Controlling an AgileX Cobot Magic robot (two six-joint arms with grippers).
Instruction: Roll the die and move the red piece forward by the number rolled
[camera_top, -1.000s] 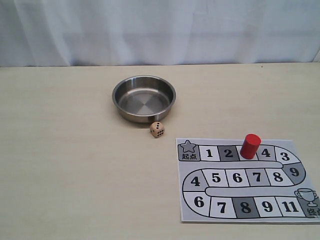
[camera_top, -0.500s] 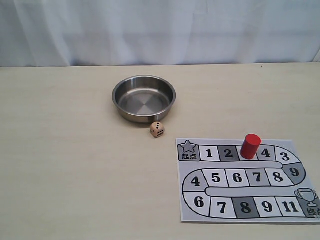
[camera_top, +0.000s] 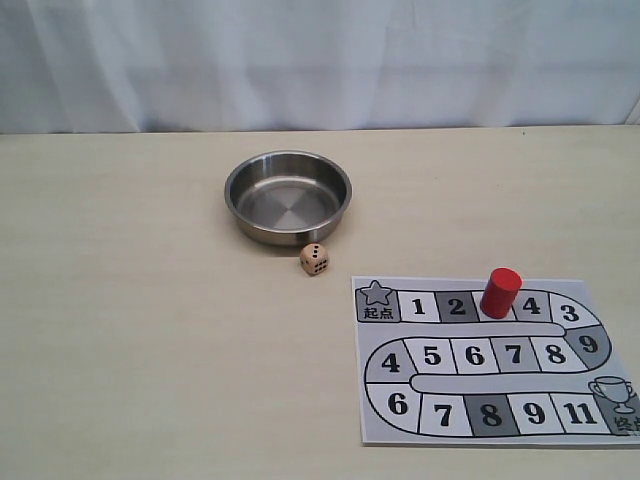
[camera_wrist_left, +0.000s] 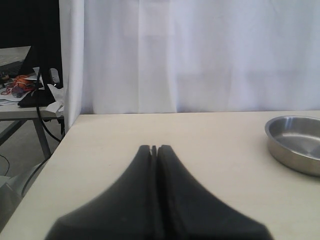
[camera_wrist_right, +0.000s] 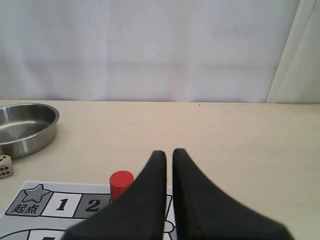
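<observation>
The die (camera_top: 314, 259) rests on the table just in front of the steel bowl (camera_top: 288, 197), outside it. On the board (camera_top: 400, 425) the red piece (camera_top: 500, 292) stands upright between squares 2 and 4 of the top row. Neither gripper appears in the exterior view. In its wrist view my left gripper (camera_wrist_left: 154, 147) is shut and empty above bare table, with the bowl (camera_wrist_left: 295, 142) off to one side. My right gripper (camera_wrist_right: 169, 151) is held well back from the red piece (camera_wrist_right: 121, 182), its jaws almost together and holding nothing. The die (camera_wrist_right: 5, 166) shows at that view's edge.
A white curtain (camera_top: 320, 60) hangs behind the table's far edge. The left wrist view shows the table's side edge (camera_wrist_left: 62, 140), with a cluttered desk (camera_wrist_left: 22, 100) beyond it. The bowl (camera_wrist_right: 25, 127) holds nothing.
</observation>
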